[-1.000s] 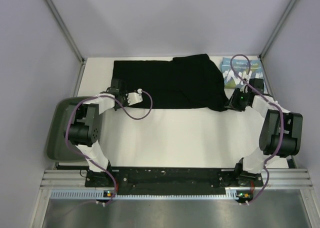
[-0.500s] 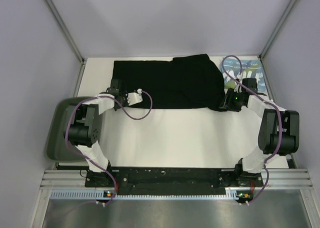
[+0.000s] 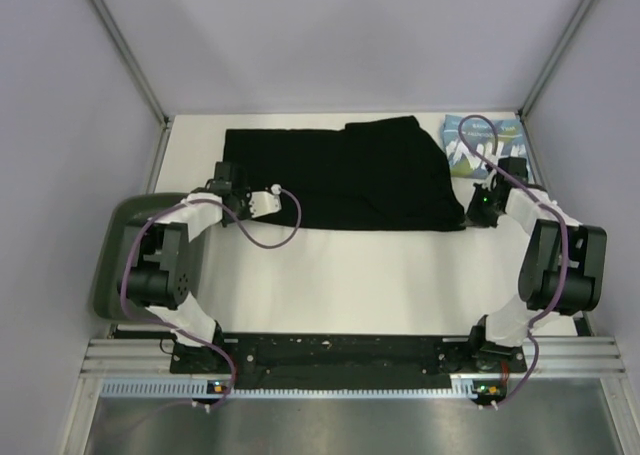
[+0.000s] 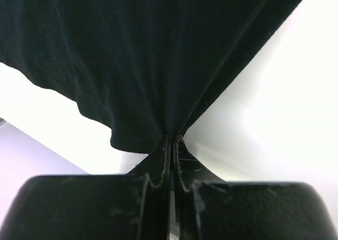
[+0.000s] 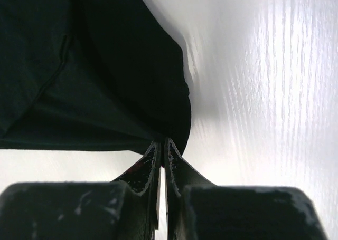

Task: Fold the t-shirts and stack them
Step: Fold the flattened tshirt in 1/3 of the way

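Pinching one black t-shirt [image 3: 340, 175]: two grippers [image 4: 170, 145] [image 5: 161, 145]

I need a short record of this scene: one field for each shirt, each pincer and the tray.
black t-shirt: spread across the far part of the table
light blue t-shirt: far right corner, beside the black one
left pincer: shut on the black t-shirt's near left edge
right pincer: shut on its near right corner
green tray: beside the table's left edge
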You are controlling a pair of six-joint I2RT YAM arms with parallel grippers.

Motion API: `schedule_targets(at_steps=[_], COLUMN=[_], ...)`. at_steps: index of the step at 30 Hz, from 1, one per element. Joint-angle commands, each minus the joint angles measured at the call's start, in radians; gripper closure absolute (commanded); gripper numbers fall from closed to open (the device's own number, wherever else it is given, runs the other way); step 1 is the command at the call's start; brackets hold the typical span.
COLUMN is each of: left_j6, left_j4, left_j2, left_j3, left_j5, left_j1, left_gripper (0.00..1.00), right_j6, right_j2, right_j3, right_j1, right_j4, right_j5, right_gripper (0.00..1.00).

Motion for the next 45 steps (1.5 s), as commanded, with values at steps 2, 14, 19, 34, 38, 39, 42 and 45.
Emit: schedule_targets(at_steps=[2, 14, 19, 34, 38, 39, 42, 45], left_j6=[0.079, 0.179, 0.188, 0.193, 0.2, 0.206, 0.205, 0.068], left_j4=[-0.173, -0.614, -0.721, -0.791, -0.816, -0.834, -0.901, -0.842], left_j2=[-0.087, -0.127, -0.168, -0.3, -0.314, -0.316, -0.326, -0.302], left_j3=[0.006, 0.0, -0.04, -0.169, -0.184, -0.172, -0.068, 0.145], left_j5=[0.024, 0.181, 0.207, 0.186, 0.181, 0.183, 0.212, 0.323], left_j1=[0.036, 0.021, -0.005, -0.105, -0.12, -0.12, -0.102, -0.021], left_gripper=[1.0, 1.0, 1.0, 1.0, 0.63, 0.5, 0.3, 0.27], right_j6=[-0.12, -0.247, -0.276, -0.416, -0.408, -0.401, -0.372, -0.345], right_j2=[-0.015, 0.006, 0.029, -0.061, -0.096, -0.104, -0.124, -0.141], right_j3=[0.136, 0.12, 0.124, 0.026, 0.007, 0.011, 0.056, 0.161], right_j1=[-0.025, 0.0, 0.035, 0.086, 0.09, 0.09, 0.09, 0.095], right_j4=[-0.253, -0.533, -0.577, -0.691, -0.685, -0.686, -0.692, -0.697], right_j5=[0.092, 0.376, 0.412, 0.419, 0.424, 0.433, 0.47, 0.403], right_gripper=[1.0, 1.0, 1.0, 1.0, 0.68, 0.54, 0.4, 0.39])
